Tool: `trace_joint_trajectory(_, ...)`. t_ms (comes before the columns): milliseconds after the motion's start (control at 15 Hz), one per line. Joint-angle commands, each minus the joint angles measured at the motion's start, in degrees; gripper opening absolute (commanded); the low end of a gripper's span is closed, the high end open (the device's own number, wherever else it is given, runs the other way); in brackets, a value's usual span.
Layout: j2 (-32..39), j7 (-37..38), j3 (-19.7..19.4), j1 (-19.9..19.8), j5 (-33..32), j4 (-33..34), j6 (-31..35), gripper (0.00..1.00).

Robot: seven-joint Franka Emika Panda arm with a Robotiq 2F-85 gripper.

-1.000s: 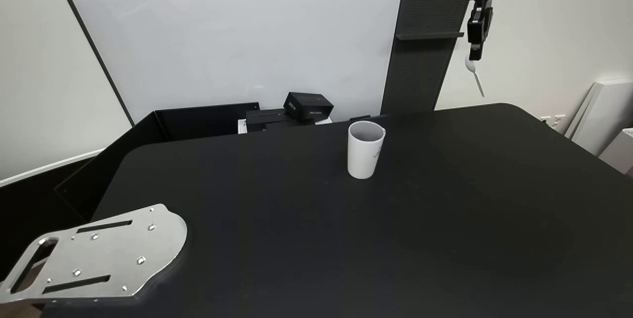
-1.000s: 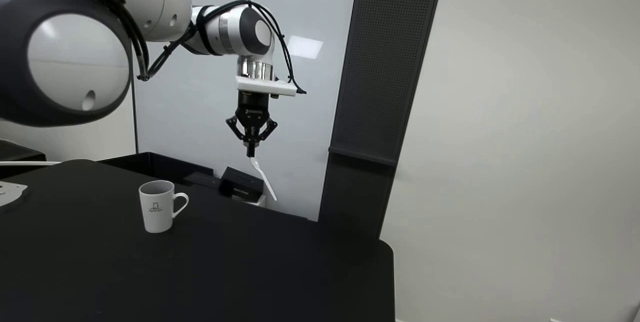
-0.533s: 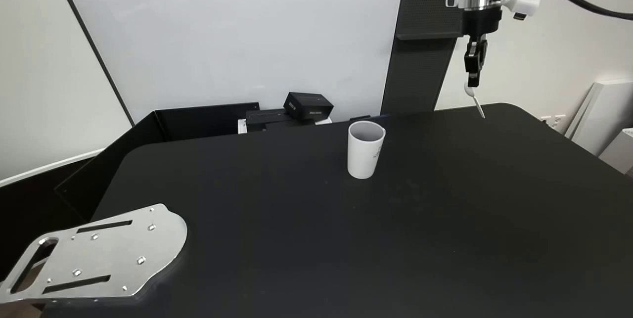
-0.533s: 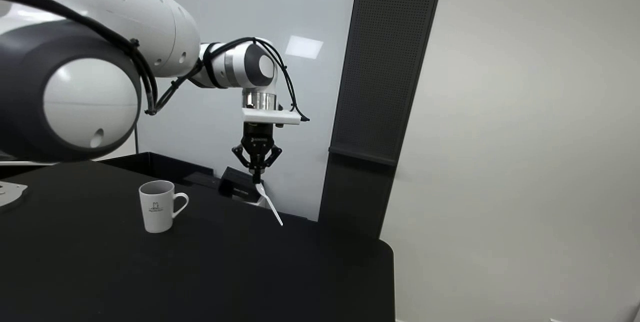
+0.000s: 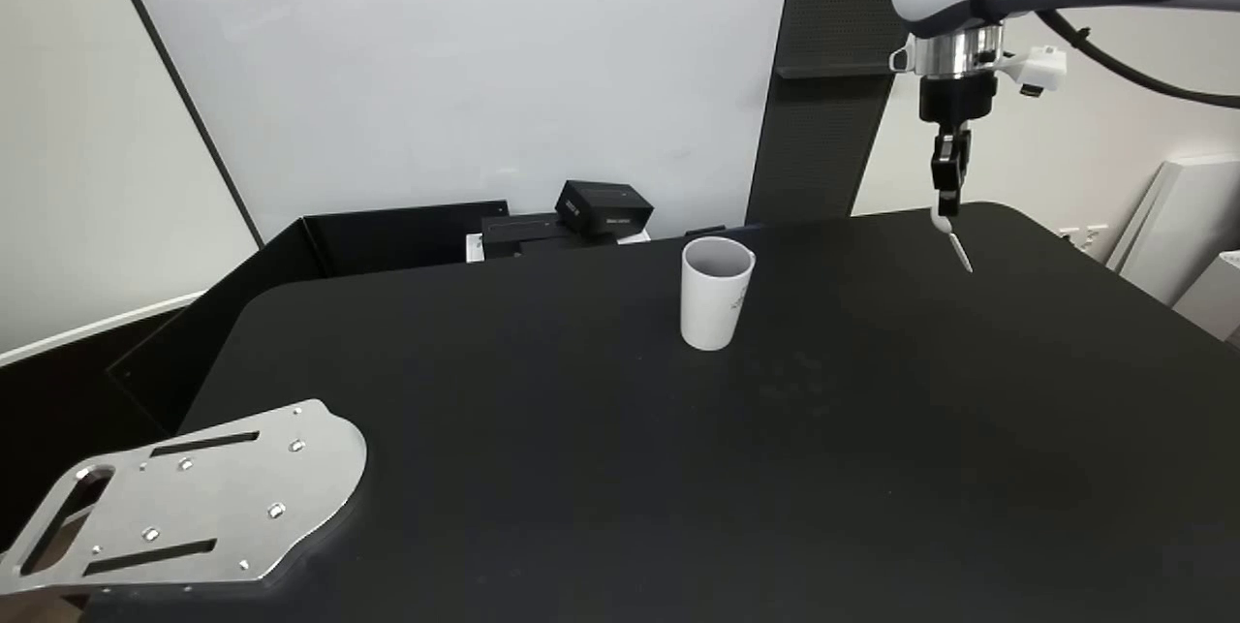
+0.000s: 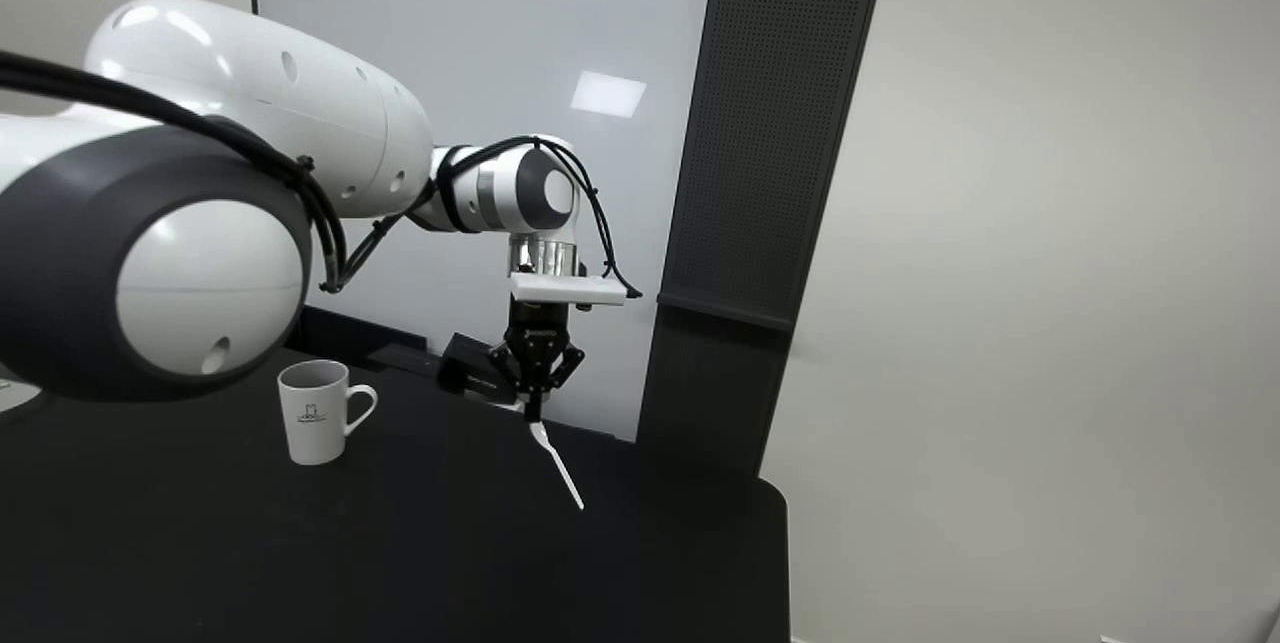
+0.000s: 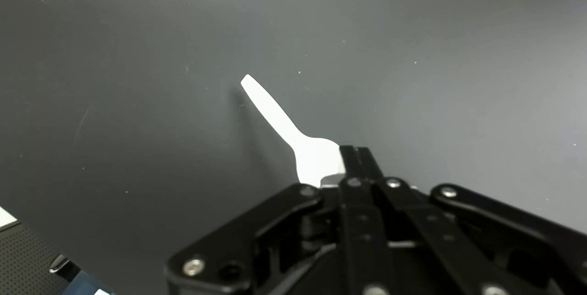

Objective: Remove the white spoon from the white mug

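Black gripper (image 6: 533, 415), pointing straight down above the table (image 5: 542, 468), its two fingers (image 7: 350, 162) drawn narrowly together and pinching the bowl of the white spoon (image 7: 298, 141). Held bowl uppermost, the spoon slants downward with its handle lowest; the wrist view shows a soft shadow beside it on the dark surface. Pale lettering on the gripper's body, seen in an exterior view, is too small to read. Directly above the gripper are a white bracket (image 6: 568, 289) and a silvery collar (image 6: 543, 256), which join it to the white and grey arm (image 6: 330, 123).

Well apart from the spoon, the white mug (image 6: 314, 435) stands upright on the table in both exterior views. Its side bears a small dark emblem above a line of print; the words cannot be made out. From the opposite angle only a sliver of this mark appears.

Farther out, beyond the table's edge, a black box (image 5: 603, 207) sits tilted; its faces carry pale lettering, likewise illegible. A silver plate (image 5: 223, 497), slotted and studded with bolts, overlaps the table's edge. Behind rises a dark perforated panel (image 6: 775, 123), adjoining a pale wall (image 6: 1000, 223).
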Motion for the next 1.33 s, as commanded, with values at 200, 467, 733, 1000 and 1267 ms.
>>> trace_joint_trajectory(200,3.5,-0.3,-0.5,-0.6,-1.4,5.4,-2.9,0.28)
trace_joint_trajectory(467,3.9,-0.3,0.4,-1.0,-0.3,5.9,-1.5,0.54)
trace_joint_trajectory(733,-0.1,5.3,2.8,-0.2,4.3,3.2,2.1,0.82)
trace_joint_trajectory(1000,-0.6,13.9,4.0,0.4,8.1,5.8,5.5,1.00)
trace_joint_trajectory(1267,-2.2,23.2,4.2,0.8,7.3,3.3,14.0,1.00)
